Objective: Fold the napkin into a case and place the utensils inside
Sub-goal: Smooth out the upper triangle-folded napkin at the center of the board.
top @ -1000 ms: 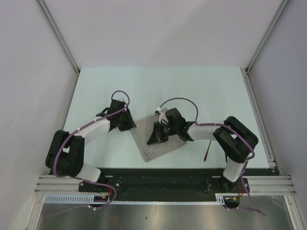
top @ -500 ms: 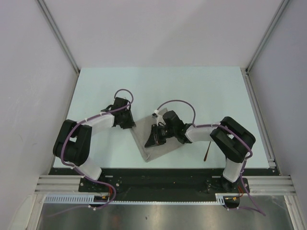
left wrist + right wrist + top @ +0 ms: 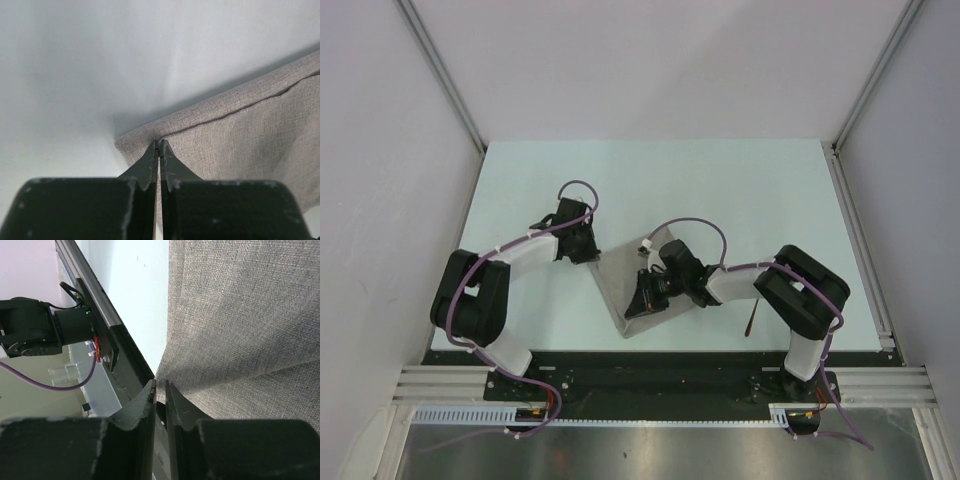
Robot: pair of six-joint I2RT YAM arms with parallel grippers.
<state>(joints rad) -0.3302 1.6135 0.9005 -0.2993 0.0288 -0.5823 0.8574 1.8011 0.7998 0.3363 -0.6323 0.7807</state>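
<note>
A: Where is the napkin (image 3: 617, 285) found, and in what shape?

B: It is laid on the pale worktop (image 3: 720, 190), near its front edge and between the two arms. It is seen as a grey, angular shape with one point toward the arm bases. In the left wrist view a second layer is seen lying over the first, with a seam running along just inside the far edge. A fold has therefore been made, but no narrow pocket is formed yet.

A: How is it held?

B: The left end effector (image 3: 159, 146) is closed tight on the far left corner of the cloth, and threads are caught between its tips. The right end effector (image 3: 160, 386) is set at the near point of the cloth. Its jaws are drawn almost together, and the cloth appears to be gripped between them, though the pinch itself is hidden in shadow.

A: Which step is judged to be in hand?

B: The folding, about midway. A corner is taken at each end, ready for another layer to be turned over.

A: And the cutlery?

B: One slim dark utensil (image 3: 751, 318) is seen on the worktop, right of the napkin and apart from it. The other piece cannot be found in these views.

A: What is called for next?

B: Both corners should be lifted and carried across together, so that the layers are kept aligned and the cloth is not dragged. A crease should then be pressed flat.
</note>
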